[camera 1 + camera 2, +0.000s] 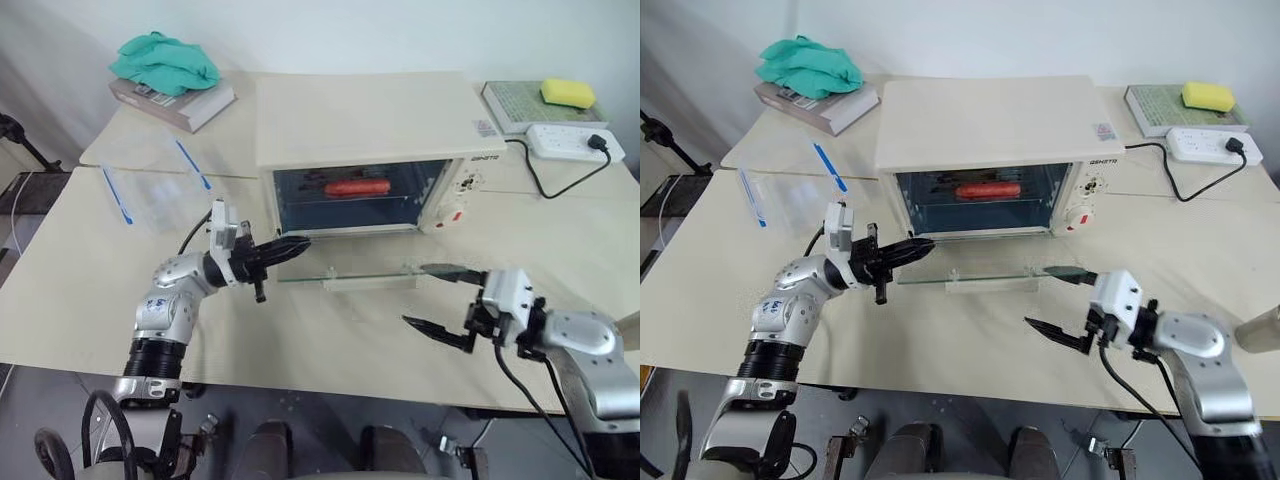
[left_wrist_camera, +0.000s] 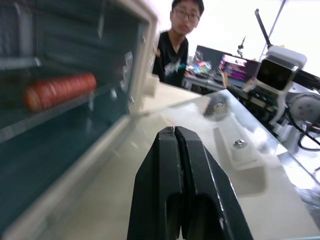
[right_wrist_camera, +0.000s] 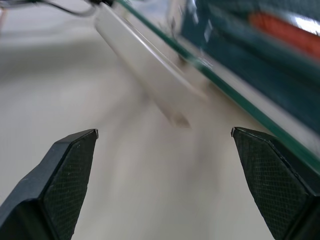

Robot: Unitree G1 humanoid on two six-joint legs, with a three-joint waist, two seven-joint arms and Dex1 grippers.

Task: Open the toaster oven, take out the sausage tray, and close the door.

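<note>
The table (image 1: 90,300) is pale. On it sit the oven (image 1: 365,150), a clear box (image 1: 155,185) and a power strip (image 1: 573,142). Two books (image 1: 175,100) lie at the back.

Cream-white toaster oven (image 1: 365,125) sits mid-table toward the back edge. Glass door (image 1: 345,271) is tilted down, partly open. Sausage tray (image 1: 352,197) sits inside, red-orange sausage (image 1: 357,187) on it.

— Seen behind? Plain white wall (image 1: 400,30), evenly lit.
— And the furniture? Cream tables (image 1: 90,300) pushed together; further off, past a seated person (image 2: 175,45), a cluttered desk (image 2: 220,70) under bright light.
</note>
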